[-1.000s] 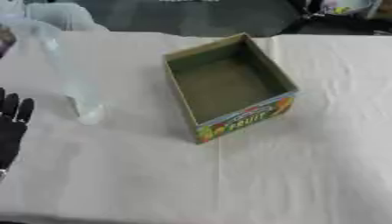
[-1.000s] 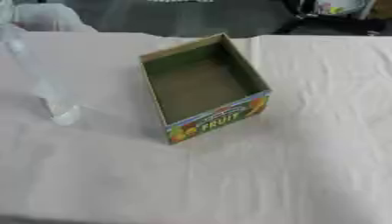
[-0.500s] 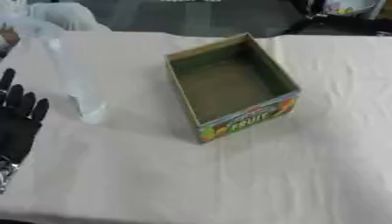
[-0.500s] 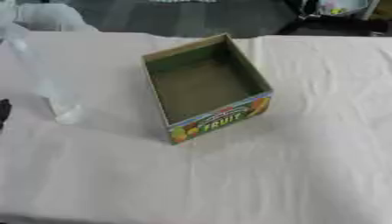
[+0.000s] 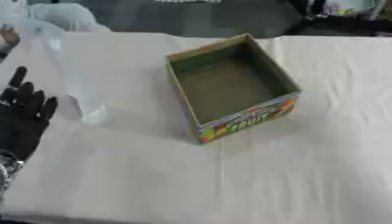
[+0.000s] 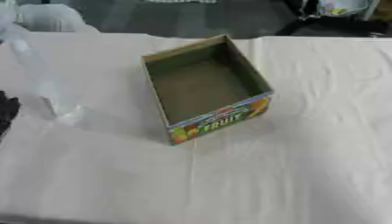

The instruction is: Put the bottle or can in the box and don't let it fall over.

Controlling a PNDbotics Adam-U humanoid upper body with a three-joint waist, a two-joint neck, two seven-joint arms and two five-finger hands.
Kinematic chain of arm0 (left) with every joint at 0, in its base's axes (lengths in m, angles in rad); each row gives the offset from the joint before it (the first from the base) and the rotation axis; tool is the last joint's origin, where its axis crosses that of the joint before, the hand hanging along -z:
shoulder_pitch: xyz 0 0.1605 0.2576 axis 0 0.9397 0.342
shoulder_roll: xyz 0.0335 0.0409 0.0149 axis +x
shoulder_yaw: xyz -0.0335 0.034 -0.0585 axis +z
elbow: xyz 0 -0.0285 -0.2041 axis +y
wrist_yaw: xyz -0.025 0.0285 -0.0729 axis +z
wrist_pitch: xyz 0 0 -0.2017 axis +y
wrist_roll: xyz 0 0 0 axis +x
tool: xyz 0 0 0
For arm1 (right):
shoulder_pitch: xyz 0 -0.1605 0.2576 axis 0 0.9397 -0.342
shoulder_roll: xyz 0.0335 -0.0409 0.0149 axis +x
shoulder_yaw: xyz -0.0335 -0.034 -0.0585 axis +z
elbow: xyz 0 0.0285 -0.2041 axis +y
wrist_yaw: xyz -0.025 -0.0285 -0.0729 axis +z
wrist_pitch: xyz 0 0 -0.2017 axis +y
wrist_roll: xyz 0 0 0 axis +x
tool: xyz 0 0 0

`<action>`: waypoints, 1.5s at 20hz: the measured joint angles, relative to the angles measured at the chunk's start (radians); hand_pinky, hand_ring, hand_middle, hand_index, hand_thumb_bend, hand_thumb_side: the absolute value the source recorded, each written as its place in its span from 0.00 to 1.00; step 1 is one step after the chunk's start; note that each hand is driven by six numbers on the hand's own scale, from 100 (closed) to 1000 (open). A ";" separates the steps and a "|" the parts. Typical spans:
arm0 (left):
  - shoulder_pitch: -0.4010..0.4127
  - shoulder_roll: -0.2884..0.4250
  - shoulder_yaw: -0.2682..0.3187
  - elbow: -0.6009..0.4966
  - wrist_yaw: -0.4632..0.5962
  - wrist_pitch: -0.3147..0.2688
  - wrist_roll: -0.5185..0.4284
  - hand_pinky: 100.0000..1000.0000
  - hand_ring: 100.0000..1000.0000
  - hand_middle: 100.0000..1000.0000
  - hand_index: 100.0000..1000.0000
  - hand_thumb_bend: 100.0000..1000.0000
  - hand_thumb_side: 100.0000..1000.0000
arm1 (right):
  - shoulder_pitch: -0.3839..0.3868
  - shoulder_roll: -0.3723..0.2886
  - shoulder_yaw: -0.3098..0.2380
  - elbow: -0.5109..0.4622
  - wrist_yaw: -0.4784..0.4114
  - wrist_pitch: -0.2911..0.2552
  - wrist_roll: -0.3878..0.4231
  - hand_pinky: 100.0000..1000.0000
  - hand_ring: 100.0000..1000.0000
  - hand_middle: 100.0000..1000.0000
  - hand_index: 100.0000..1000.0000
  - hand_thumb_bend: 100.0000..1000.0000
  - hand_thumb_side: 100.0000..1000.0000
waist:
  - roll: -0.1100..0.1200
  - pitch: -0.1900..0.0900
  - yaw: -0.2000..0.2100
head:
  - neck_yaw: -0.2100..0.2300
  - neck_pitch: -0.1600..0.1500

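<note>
Left eye view first. Black left robot hand (image 5: 24, 117) low at the left edge, fingers partly curled and close together, holding nothing, palm turned toward the clear, see-through plastic bottle (image 5: 76, 78). Bottle standing upright on the white-clothed counter (image 5: 306, 175), just beside the fingertips but apart from them. Probably curled like that to wrap the bottle's side without knocking it over. Open-topped cardboard box with a colourful fruit label (image 5: 229, 87) to the right of the bottle, nothing inside, opening facing up, so ready for a straight drop-in.

Right eye view. Same layout, shifted. Only a dark sliver of that robot hand (image 6: 6, 113) at the left edge. Bottle (image 6: 46, 74) near it, upright, still outside the box (image 6: 205, 87). No sign of the right robot hand in either view.
</note>
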 measured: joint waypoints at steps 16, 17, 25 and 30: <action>-0.080 -0.018 -0.001 0.000 0.076 0.003 0.084 0.02 0.00 0.07 1.00 0.63 0.69 | 0.000 0.000 0.000 0.000 0.000 -0.003 0.004 0.78 0.88 1.00 0.96 0.00 0.71 | -0.006 0.001 0.000 | 0.012 -0.005; -0.084 -0.018 0.001 0.001 0.080 0.003 0.089 0.02 0.00 0.07 1.00 0.63 0.69 | 0.000 0.000 0.000 0.000 0.000 -0.003 0.004 0.78 0.88 1.00 0.96 0.00 0.71 | -0.006 0.001 0.000 | 0.012 -0.005; -0.116 -0.018 0.001 0.018 0.099 0.001 0.103 0.01 0.00 0.07 1.00 0.63 0.69 | 0.000 0.000 0.000 0.000 0.000 -0.003 0.005 0.78 0.88 1.00 0.97 0.00 0.71 | -0.009 0.007 -0.005 | 0.012 -0.005; -0.138 -0.018 0.003 0.045 0.116 -0.002 0.106 0.01 0.00 0.06 1.00 0.63 0.70 | 0.000 0.001 0.000 0.000 0.000 -0.003 0.005 0.78 0.88 1.00 0.97 0.00 0.71 | -0.011 0.010 -0.010 | 0.012 -0.008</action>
